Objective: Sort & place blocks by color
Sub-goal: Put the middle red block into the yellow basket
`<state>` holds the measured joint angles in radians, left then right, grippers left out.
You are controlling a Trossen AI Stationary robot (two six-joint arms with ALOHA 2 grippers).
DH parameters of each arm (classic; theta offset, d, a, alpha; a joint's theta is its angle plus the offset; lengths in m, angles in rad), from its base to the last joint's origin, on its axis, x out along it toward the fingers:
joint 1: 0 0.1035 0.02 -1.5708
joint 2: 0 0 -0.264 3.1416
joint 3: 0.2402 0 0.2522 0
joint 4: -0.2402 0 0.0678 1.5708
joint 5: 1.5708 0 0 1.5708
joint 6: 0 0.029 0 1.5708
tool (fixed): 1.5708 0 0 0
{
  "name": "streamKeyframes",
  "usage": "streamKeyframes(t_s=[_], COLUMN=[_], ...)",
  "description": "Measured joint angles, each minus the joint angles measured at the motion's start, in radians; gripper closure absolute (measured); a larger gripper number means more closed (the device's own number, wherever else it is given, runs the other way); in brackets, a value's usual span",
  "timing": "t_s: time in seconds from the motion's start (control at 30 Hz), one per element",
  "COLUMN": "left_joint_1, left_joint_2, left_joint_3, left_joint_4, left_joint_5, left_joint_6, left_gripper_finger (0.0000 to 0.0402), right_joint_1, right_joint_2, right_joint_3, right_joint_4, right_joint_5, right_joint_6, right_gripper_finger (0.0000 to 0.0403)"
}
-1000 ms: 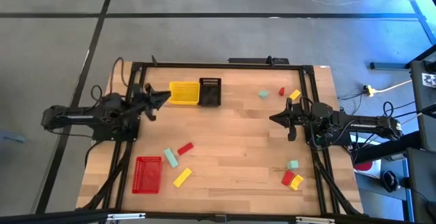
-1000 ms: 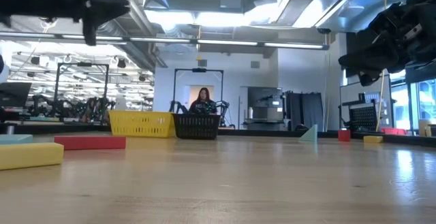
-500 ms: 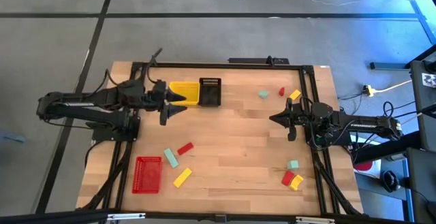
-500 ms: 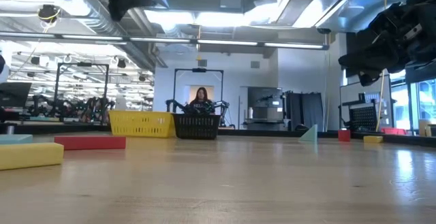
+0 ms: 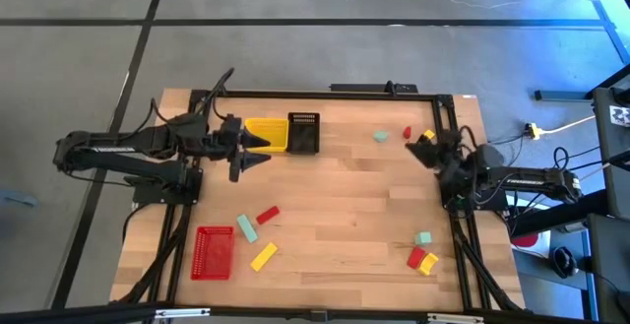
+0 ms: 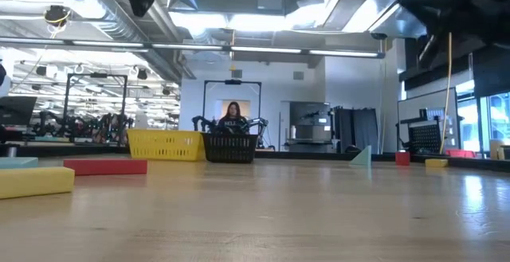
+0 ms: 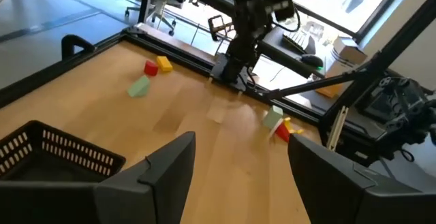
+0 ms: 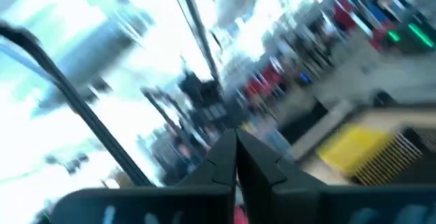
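The middle of the surface point(image 5: 345, 196) lies bare from the far baskets to the near edge, a wide lane between both arms. At the far left, the yellow basket point(image 5: 264, 135) and the black basket point(image 5: 303, 133) stand touching, just beside the left gripper point(image 5: 258, 153), whose jaws are spread. Near left, the red basket point(image 5: 214, 252) and three blocks point(image 5: 257, 230) crowd together. Far right, a teal block point(image 5: 380, 137) and red block point(image 5: 407, 133) lie by the right gripper point(image 5: 415, 148), jaws closed. Three more blocks point(image 5: 422, 254) cluster near right.
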<state>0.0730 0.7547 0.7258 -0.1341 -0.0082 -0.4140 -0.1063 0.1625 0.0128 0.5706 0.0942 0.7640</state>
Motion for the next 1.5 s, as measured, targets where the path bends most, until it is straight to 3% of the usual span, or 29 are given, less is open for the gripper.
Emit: streamKeyframes(t_s=[0.13,0.3,0.57,0.77,0.87,1.0,1.2,1.3,1.5], left_joint_1=[-0.017,-0.029,-0.029,-0.029,-0.029,-0.029,-0.029,-0.029,-0.029], left_joint_2=[0.000,0.000,0.000,0.000,0.000,0.000,0.000,0.000,0.000], left_joint_3=[0.000,0.000,0.000,0.000,0.000,0.000,0.000,0.000,0.000], left_joint_4=[-0.002,-0.002,-0.015,-0.016,-0.016,-0.015,-0.015,-0.015,-0.015], left_joint_5=[-0.001,-0.009,-0.009,-0.009,-0.009,-0.009,-0.009,-0.009,-0.010], left_joint_6=[0.001,0.002,0.006,0.007,0.039,0.058,0.058,0.058,0.058], left_gripper_finger=[0.0174,0.0174,0.0174,0.0174,0.0174,0.0174,0.0174,0.0174,0.0174], right_joint_1=[0.000,0.012,0.032,0.030,0.030,0.030,0.030,0.030,0.030], right_joint_2=[0.008,0.093,0.363,0.472,0.502,0.525,0.530,0.529,0.529], right_joint_3=[0.007,0.152,0.497,0.666,0.739,0.802,0.830,0.830,0.830], right_joint_4=[0.176,0.194,-0.142,-0.508,-0.690,-0.840,-0.916,-0.915,-0.915], right_joint_5=[0.051,-0.042,-0.178,-0.093,-0.088,-0.088,-0.088,-0.089,-0.091], right_joint_6=[0.014,-0.087,-0.439,-0.401,-0.372,-0.353,-0.385,-0.405,-0.405], right_gripper_finger=[0.0389,0.0389,0.0389,0.0382,0.0351,0.0278,0.0162,0.0138,0.0133])
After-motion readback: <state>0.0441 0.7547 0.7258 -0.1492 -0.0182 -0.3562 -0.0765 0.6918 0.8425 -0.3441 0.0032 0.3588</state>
